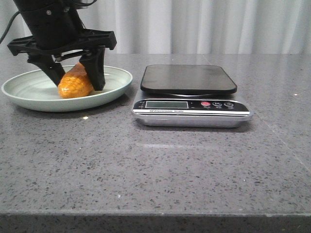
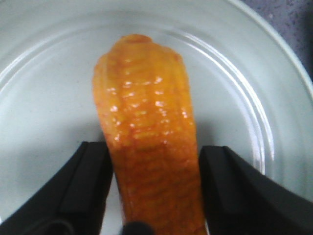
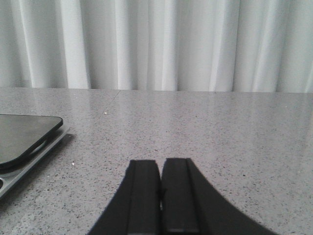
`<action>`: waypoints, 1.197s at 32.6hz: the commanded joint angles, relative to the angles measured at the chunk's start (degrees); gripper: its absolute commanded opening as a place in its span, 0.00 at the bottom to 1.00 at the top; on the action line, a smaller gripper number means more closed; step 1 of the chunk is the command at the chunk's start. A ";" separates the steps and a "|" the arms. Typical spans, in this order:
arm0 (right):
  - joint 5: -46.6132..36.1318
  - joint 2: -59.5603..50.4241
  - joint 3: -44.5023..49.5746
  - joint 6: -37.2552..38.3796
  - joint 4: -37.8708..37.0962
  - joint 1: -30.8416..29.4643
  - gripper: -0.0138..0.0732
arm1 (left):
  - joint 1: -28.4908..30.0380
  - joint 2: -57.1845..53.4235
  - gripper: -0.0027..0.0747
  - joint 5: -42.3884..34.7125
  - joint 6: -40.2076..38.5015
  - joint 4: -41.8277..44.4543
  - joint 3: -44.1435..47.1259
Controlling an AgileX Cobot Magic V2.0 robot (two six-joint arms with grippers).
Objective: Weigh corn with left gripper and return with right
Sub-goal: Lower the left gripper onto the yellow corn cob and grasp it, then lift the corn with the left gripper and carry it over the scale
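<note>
The corn (image 1: pixel 74 85), a stubby orange-yellow cob, lies on the pale green plate (image 1: pixel 118 83) at the left. My left gripper (image 1: pixel 77 83) reaches down into the plate with one black finger on each side of the cob. In the left wrist view the corn (image 2: pixel 146 137) lies between the fingers of my left gripper (image 2: pixel 154 196). A thin gap shows on one side, so the jaws stand open around it. My right gripper (image 3: pixel 160 169) is shut and empty, low over the bare table to the right of the scale (image 3: pixel 24 137).
A digital kitchen scale (image 1: pixel 189 77) with a black platform and a silver base stands mid-table, right of the plate. Its display (image 1: pixel 166 104) faces front. White curtains hang behind the grey speckled table (image 1: pixel 155 165).
</note>
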 commanded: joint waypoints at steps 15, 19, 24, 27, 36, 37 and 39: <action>-5.10 -0.90 -0.41 -0.40 0.16 -0.19 0.33 | -12.84 -2.03 0.20 -3.30 -1.55 -0.80 -13.96; -5.10 -0.90 -0.41 -0.40 0.16 -0.19 0.33 | -14.64 0.03 0.20 -3.34 -4.16 -0.80 -15.27; -5.10 -0.90 -0.41 -0.40 0.16 -0.19 0.33 | -16.01 2.58 0.20 -3.08 -4.66 -2.52 -17.67; -5.10 -0.90 -0.41 -0.40 0.16 -0.19 0.33 | -16.53 3.69 0.20 -2.96 -6.51 -2.84 -19.38; -5.10 -0.95 -0.41 -0.40 0.16 0.10 0.33 | -16.66 6.87 0.32 -2.44 -8.97 -5.17 -21.39; -5.10 -0.95 -0.41 -0.40 0.16 0.33 0.33 | -16.66 6.99 0.37 -2.83 -8.97 -5.86 -21.39; -5.10 -0.95 -0.41 -0.40 0.16 0.90 0.33 | -16.66 7.20 0.45 -3.40 -8.97 -7.37 -21.39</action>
